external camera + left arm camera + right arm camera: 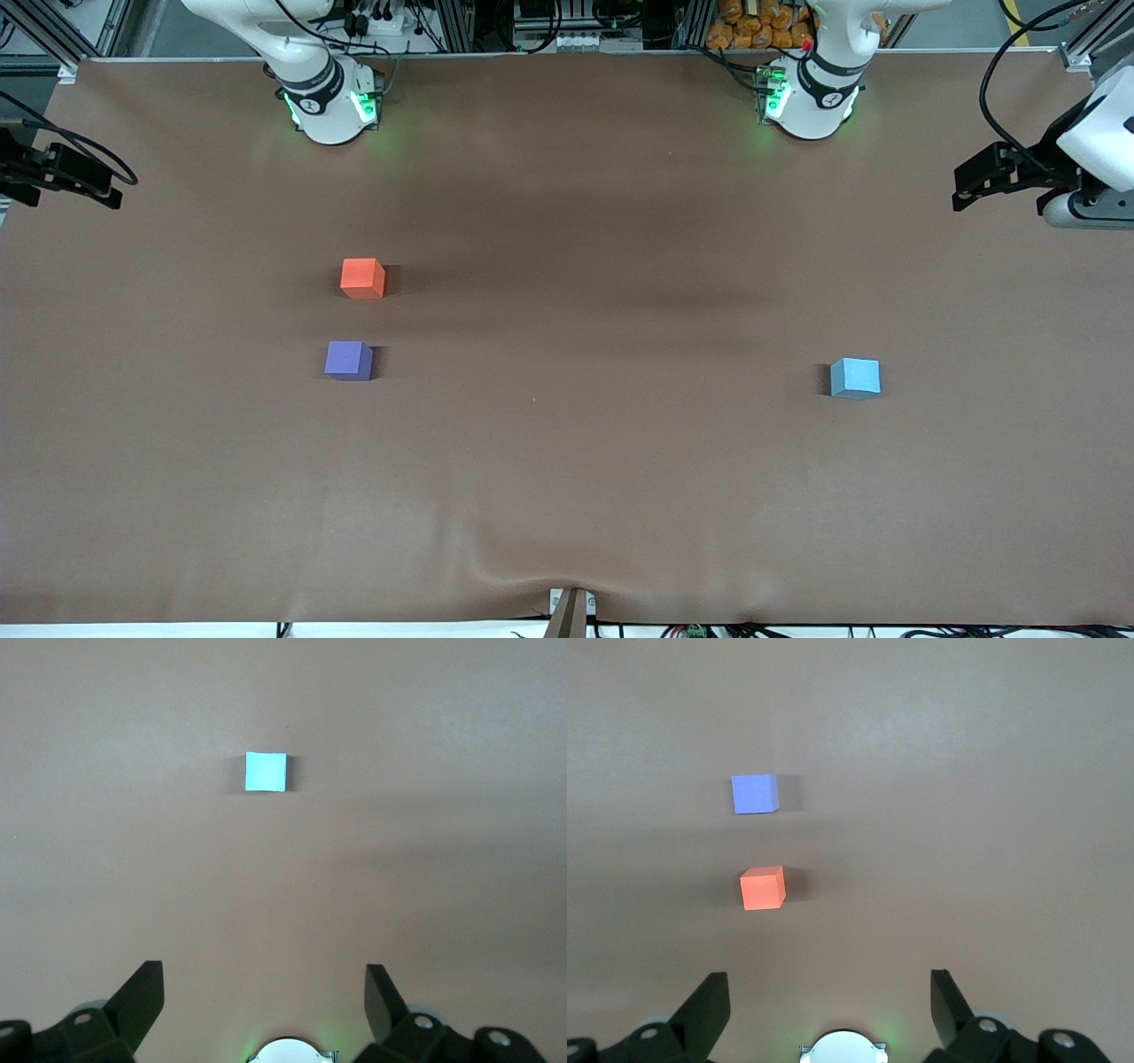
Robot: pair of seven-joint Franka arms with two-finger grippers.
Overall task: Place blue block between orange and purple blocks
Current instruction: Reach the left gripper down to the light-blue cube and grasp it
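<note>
Blue block [856, 378] sits alone on the brown table [567, 478] toward the left arm's end in the front view, well apart from the orange block [362, 278] and the purple block [348, 361], which lie near each other toward the right arm's end, purple nearer the camera, with a gap between them that looks barely wider than one cube. Both arms are raised at the table's ends, so you have the whole pick ahead of you. In the left wrist view, the left gripper [264, 997] has its fingers spread wide and empty, with the blue cube ahead of them and close to centred; bring the gripper straight down over it, square the fingers to two flat faces, and close gently, since it looks like soft foam. In the right wrist view, the right gripper [829, 997] is likewise spread and holds nothing, hovering over bare table beside the pair; let that arm wait. When you place, lower slowly into the gap so you nudge neither neighbour.
</note>
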